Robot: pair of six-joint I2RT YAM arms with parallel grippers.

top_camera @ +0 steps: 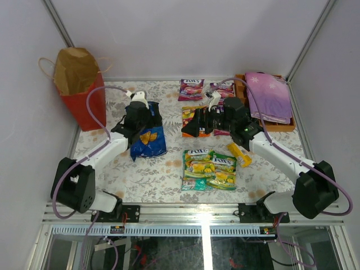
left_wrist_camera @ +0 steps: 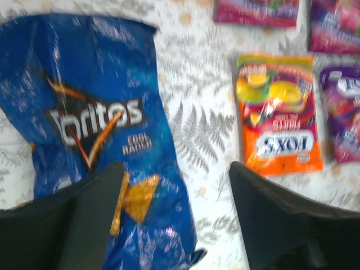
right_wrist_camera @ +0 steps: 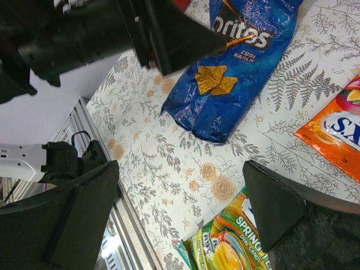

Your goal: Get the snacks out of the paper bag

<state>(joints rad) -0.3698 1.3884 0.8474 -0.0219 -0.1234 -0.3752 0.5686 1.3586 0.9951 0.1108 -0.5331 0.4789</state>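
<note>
Snacks [left_wrist_camera: 279,115] lie out on the table [top_camera: 163,180], green-yellow pouches [top_camera: 209,169] nearest, the Doritos bag [top_camera: 149,138] beyond under the left gripper [left_wrist_camera: 175,169], jaws spread; the right gripper [right_wrist_camera: 181,169] gapes empty too. They look light, crinkly and slippery, likely best pinched at a sealed edge. Farthest left stands the paper bag [top_camera: 84,107].

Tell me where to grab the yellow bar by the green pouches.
Probably mid-length, across its narrow width, from straight above. The yellow bar lies flat and diagonal, so set the grip square to its long axis. The green pouches sit close beside one end, so stay off that end.
</note>
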